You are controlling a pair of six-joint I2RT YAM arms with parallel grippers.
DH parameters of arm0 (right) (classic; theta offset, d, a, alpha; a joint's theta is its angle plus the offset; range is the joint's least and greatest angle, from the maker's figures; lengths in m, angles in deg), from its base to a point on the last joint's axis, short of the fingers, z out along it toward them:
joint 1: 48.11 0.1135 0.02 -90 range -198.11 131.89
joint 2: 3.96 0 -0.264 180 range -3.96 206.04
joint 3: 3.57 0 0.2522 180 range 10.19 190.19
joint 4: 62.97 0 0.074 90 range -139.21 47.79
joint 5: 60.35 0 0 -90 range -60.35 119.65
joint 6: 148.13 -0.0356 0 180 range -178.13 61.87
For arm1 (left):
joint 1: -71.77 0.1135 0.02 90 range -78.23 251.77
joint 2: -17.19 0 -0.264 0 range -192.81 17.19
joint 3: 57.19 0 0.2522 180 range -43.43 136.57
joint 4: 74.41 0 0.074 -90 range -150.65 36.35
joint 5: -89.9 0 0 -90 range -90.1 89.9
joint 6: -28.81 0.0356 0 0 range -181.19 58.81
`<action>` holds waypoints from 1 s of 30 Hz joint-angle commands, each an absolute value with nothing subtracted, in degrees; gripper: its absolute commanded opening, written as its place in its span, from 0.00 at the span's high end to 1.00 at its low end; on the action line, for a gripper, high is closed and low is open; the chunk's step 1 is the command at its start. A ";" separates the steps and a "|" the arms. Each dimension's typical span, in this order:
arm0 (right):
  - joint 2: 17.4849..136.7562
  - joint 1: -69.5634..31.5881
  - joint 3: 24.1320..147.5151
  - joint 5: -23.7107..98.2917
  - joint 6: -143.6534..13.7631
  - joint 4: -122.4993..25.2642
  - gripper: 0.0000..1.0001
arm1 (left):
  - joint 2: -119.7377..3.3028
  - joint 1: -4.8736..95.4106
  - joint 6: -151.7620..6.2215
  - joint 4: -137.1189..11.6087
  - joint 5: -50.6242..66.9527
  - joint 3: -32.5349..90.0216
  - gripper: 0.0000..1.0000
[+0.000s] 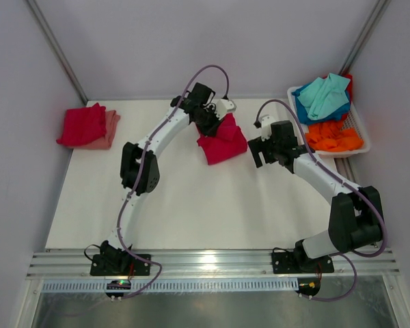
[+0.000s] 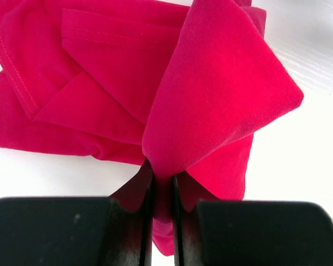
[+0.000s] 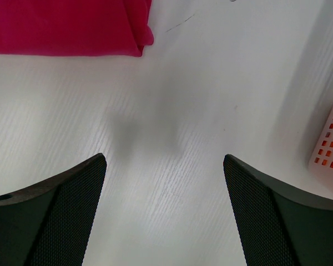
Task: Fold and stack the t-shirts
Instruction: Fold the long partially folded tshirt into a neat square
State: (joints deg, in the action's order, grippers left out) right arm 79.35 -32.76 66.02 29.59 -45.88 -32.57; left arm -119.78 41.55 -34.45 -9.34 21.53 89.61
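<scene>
Left pincer (image 2: 161, 178) clamped on a raised fold of the crimson t-shirt (image 1: 224, 145), cloth pinched between both fingers. Rest of shirt lies loosely folded on the counter (image 1: 191, 205), approx. 12 o'clock from counter centre.

Right pincer (image 3: 164, 160) spread wide, gripping nothing, above bare counter at 3 o'clock of that shirt, near but apart from it. In right-wrist view the shirt's edge sits at 11 o'clock and a corner of the white basket (image 1: 360, 145) at 3 o'clock.

Folded crimson shirt (image 1: 82, 125) at 10 o'clock of the counter, lying on a salmon-pink shirt (image 1: 110, 130).

Basket at 2 o'clock, beside the counter's right edge. Contents: teal shirt (image 1: 326, 96) over blue shirt (image 1: 301, 109) at far end, orange shirt (image 1: 335, 138) at near end.
</scene>
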 commanded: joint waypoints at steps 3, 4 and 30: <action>79.97 -32.73 68.55 31.67 -46.62 -32.87 0.10 | -114.82 42.50 -36.67 -15.65 20.82 91.84 1.00; 80.06 -32.73 68.55 31.76 -46.62 -32.78 0.10 | -114.91 42.85 -37.37 -16.17 20.91 92.01 1.00; 83.40 -32.73 68.99 34.48 -46.97 -31.37 0.10 | -117.37 47.33 -40.27 -32.17 14.41 94.12 1.00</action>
State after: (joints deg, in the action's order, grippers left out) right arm 83.02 -32.76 66.88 32.63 -46.12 -30.82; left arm -119.03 46.51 -39.91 -25.14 16.24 90.72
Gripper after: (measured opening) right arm 0.901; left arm 0.118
